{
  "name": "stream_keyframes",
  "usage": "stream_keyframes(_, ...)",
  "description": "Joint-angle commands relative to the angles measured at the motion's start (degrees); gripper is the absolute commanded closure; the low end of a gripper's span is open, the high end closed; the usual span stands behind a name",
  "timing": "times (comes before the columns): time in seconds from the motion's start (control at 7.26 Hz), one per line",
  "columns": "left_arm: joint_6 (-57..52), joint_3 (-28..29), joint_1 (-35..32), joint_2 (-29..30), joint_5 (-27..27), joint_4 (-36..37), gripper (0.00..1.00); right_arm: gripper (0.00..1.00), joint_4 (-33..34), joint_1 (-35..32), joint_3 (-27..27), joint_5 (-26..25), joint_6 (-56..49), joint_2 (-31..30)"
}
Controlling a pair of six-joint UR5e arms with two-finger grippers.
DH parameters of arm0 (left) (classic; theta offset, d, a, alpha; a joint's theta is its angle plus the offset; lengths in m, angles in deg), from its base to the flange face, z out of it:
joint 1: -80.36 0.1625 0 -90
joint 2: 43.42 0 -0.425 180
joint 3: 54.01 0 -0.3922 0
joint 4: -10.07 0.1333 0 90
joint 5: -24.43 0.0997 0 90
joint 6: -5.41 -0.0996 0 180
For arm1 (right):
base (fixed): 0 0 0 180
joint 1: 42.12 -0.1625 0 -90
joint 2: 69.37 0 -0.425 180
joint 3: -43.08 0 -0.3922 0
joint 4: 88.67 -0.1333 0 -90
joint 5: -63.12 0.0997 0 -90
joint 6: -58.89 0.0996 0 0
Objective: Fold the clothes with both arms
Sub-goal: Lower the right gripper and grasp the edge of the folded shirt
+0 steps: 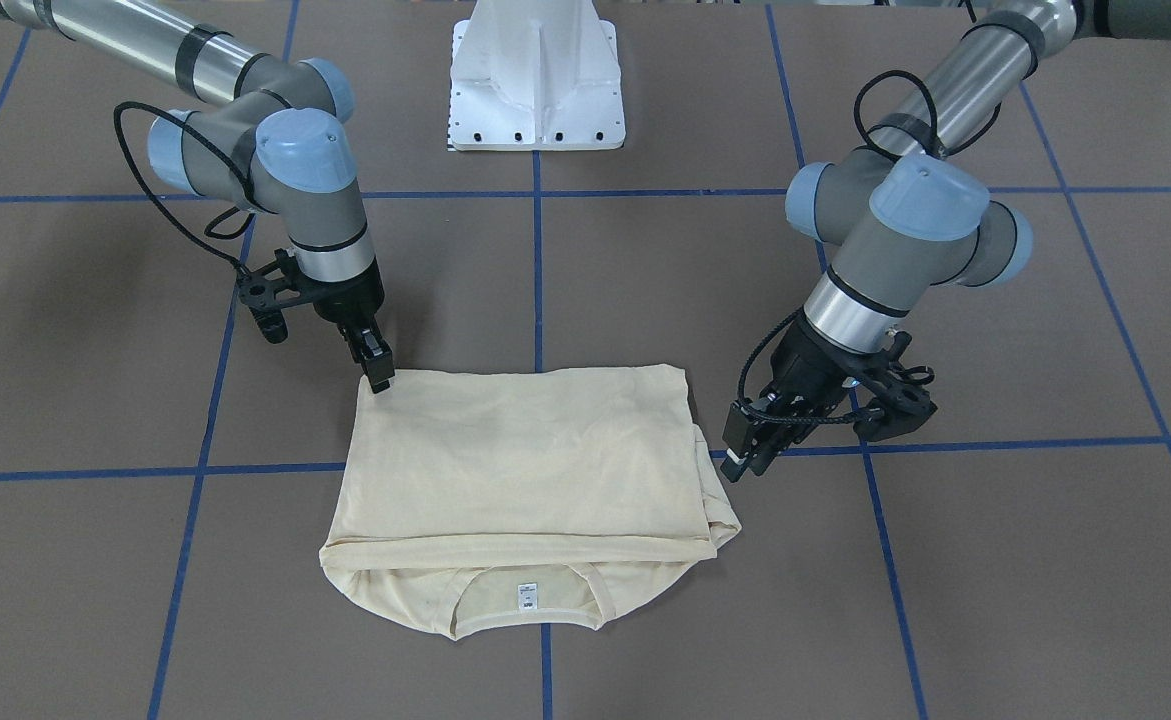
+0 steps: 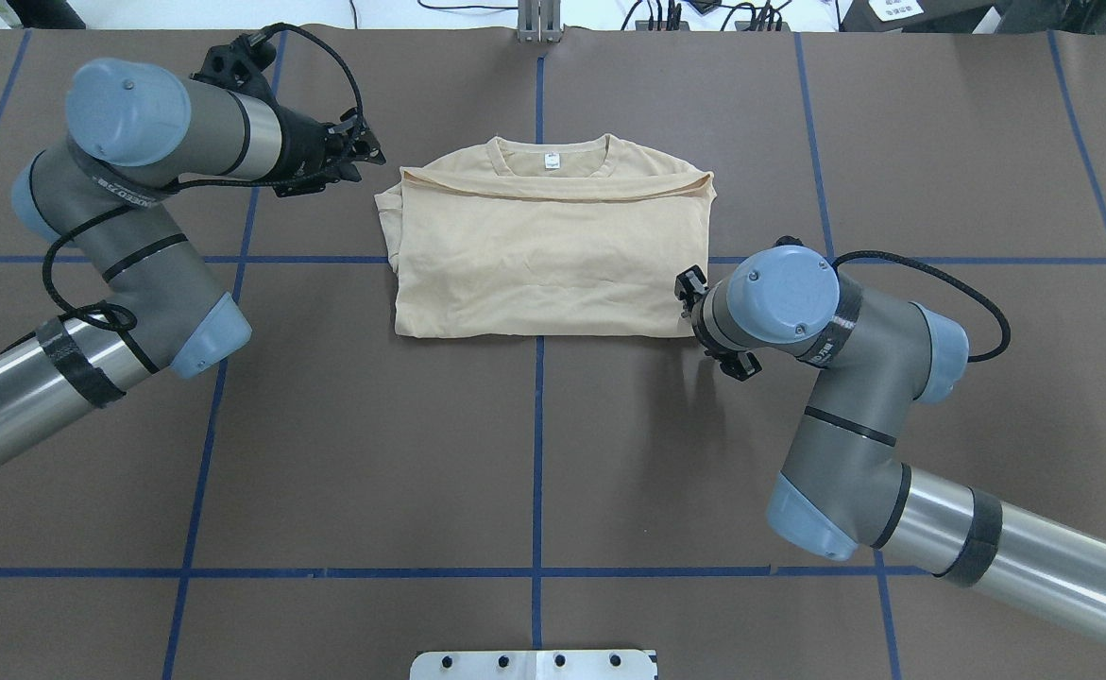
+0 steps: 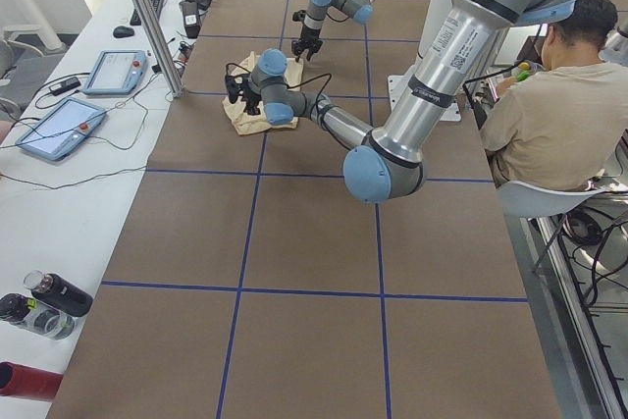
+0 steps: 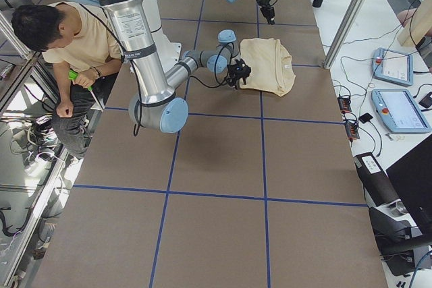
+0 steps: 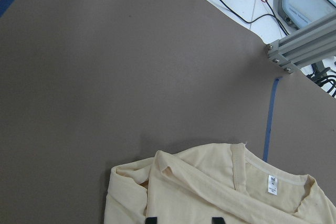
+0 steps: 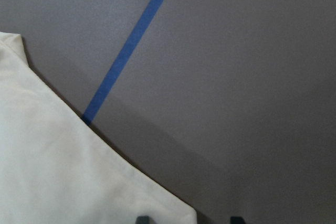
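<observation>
The pale cream-yellow shirt [image 1: 525,470] [image 2: 543,255] lies flat on the brown table, folded into a rectangle. Its collar and white neck label [image 1: 526,596] show at the edge far from the robot. My left gripper [image 1: 740,460] [image 2: 373,156] is open, raised beside the shirt's shoulder corner. In the left wrist view its fingertips [image 5: 152,220] stand apart over that corner of the shirt [image 5: 210,187]. My right gripper [image 1: 380,380] is open at the folded corner nearest the robot. In the right wrist view the shirt's corner [image 6: 52,156] reaches between its spread fingertips [image 6: 142,219].
The white pedestal base [image 1: 537,90] stands at the table's robot side. Blue tape lines [image 2: 538,425] grid the brown table. A seated person [image 3: 549,115] [image 4: 67,45] is beside the base. A bench with pendants [image 3: 59,130], bottles [image 3: 49,296] and a metal post [image 3: 147,17] runs along the far edge.
</observation>
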Motion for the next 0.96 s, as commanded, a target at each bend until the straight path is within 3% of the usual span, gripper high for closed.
stream_keyframes(0.0,0.0,0.1,0.0,-0.1,0.1,0.0,0.55,1.00,0.0,0.0,-0.1,0.1,0.4,0.3)
stream_keyframes(0.41,0.1,-0.3,0.0,-0.1,-0.2,0.0,0.55,1.00,0.1,-0.4,-0.9,0.5,0.2,0.6)
stream_keyframes(0.83,0.5,-4.8,0.4,-2.9,-0.6,0.1,0.55,1.00,0.9,-0.8,-10.1,3.1,0.2,-4.3)
